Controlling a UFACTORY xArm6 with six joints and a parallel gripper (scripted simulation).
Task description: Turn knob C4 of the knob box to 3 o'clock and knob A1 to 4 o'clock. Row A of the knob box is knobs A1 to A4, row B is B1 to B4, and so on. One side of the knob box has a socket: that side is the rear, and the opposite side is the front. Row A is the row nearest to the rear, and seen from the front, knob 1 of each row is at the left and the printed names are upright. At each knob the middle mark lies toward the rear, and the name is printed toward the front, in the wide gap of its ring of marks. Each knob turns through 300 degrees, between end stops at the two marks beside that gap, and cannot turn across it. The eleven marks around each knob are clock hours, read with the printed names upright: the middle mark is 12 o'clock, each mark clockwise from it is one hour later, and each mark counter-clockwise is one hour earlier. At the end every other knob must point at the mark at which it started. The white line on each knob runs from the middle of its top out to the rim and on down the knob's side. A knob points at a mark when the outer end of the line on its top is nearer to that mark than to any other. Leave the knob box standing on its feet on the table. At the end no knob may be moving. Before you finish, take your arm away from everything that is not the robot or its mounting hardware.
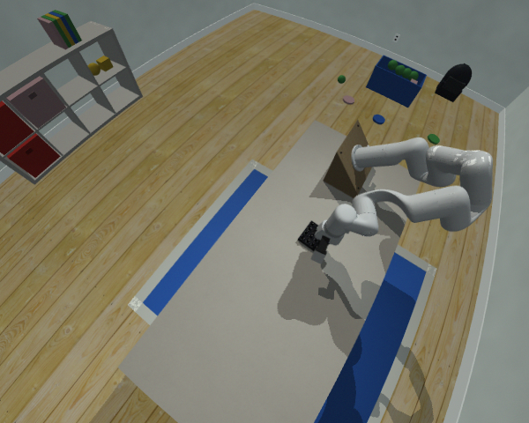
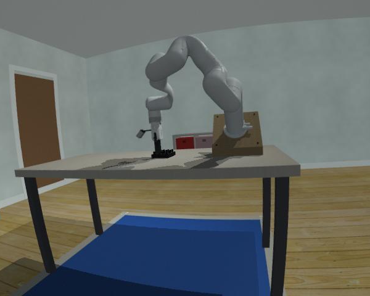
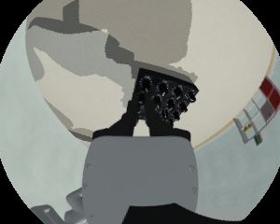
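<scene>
In the wrist view, the xArm Gripper (image 1: 320,233) (image 2: 157,152) (image 3: 141,99) stands narrow, seemingly pinching a knob (image 3: 141,97). The knob box (image 1: 308,236) (image 2: 167,155) (image 3: 168,96), on the table (image 1: 237,295) (image 2: 160,174) (image 3: 224,42), extends towards 3 o'clock from the fingertips, its long axis running roughly 9:30 to 3:30. Which side is front, I cannot tell.

You see dim, even room light; hard-edged shadows across the table top (image 1: 237,291) (image 2: 92,162) (image 3: 224,56); wrist view curves, its corners black; knob markings too small to read.
</scene>
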